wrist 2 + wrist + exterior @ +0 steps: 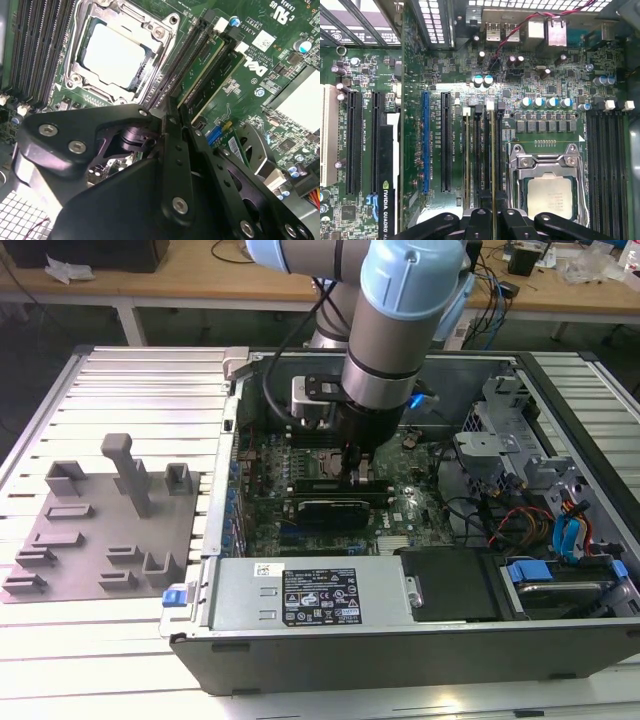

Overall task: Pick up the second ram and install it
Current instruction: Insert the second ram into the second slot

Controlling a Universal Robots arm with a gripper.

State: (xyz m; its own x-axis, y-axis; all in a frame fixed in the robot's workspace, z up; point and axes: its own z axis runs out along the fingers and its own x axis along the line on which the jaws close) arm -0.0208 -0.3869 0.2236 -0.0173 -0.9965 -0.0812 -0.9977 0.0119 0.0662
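The gripper hangs low inside the open computer case, just beside the processor socket near the middle of the motherboard. Its jaws stand narrow, pinched on the second ram — a thin green stick seen edge-on in the first wrist view, running straight up from between the fingertips and lined up with the slots. The stick sits upright in the bank of memory slots just beside the socket, which suits a straight downward press into the slot. I cannot tell whether it is fully seated or whether the white end latches have closed on it.

In the second wrist view the black fingers meet over the same bank, where the ram's long green face shows small dark chips in a row, lying parallel to a neighbouring stick. The processor sits bare in its metal frame, close by.

Outside the case, a grey holder tray rests on the slatted table, towards the exterior view's left edge.
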